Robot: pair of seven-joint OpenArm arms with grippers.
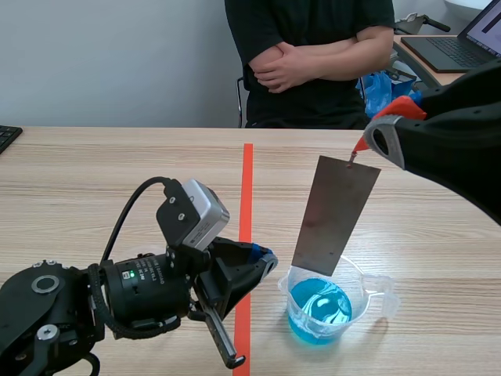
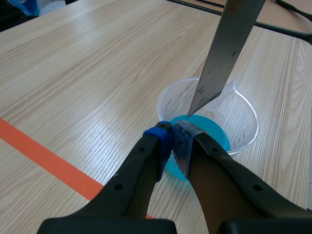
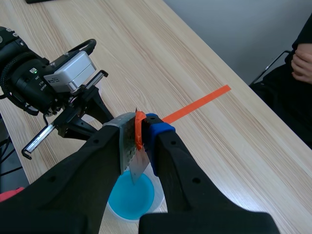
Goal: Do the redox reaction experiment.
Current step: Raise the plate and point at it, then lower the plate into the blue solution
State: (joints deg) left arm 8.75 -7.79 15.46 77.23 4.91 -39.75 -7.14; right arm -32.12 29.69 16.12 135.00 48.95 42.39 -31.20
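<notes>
A clear plastic beaker of blue liquid stands on the table just right of the orange tape line. My left gripper is low beside it, shut and empty. My right gripper is raised and shut on the orange handle at the top of a grey metal plate. The plate hangs tilted, and its lower end sits within the beaker's mouth just above the liquid. In the right wrist view the plate's orange handle is pressed between the fingers over the beaker.
A person with folded arms sits across the table. A laptop lies on a desk at the back right, and a keyboard corner shows at the far left. The orange tape line runs down the middle of the table.
</notes>
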